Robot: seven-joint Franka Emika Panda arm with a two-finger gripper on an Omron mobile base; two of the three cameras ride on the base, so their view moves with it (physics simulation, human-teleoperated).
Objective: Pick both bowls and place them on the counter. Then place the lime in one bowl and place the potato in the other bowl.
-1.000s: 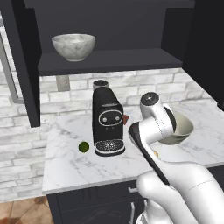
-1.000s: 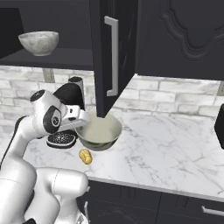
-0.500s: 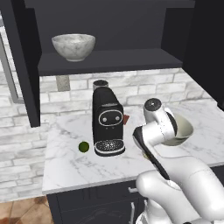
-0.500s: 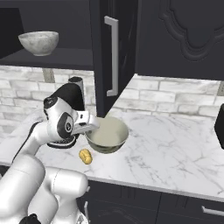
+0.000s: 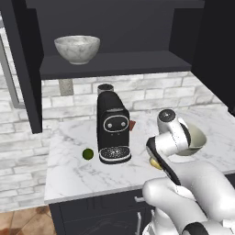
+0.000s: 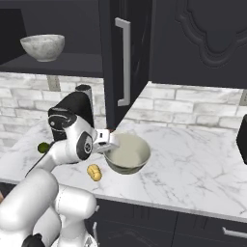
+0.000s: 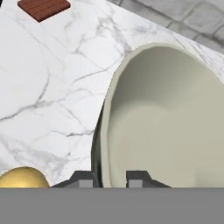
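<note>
1. The fingers [image 7: 109, 178] are pinched close together on the rim of the olive-beige bowl [image 6: 128, 153], 1 tip inside the wall and 1 outside, so the bowl is gripped by its edge.
2. That bowl hangs just over the worktop [image 6: 193, 159], tilted a little; I cannot tell whether its base touches the marble.
3. Its pale inside holds nothing, seen clearly from the hand view.
4. The potato [image 6: 94, 171] lies on the worktop just beside the held bowl, toward the front edge, close under the robot's wrist.
5. The lime [image 5: 87, 154] sits on the marble to the left of the black coffee machine [image 5: 113, 126], well apart from the potato and the bowl.
6. The white-grey marbled bowl [image 5: 77, 48] stands upright on the dark shelf [image 5: 114, 64] above the worktop, over the coffee machine's left side.
7. A small reddish-brown block [image 7: 43, 8] rests on the marble behind the machine's right side, near the brick wall.
</note>
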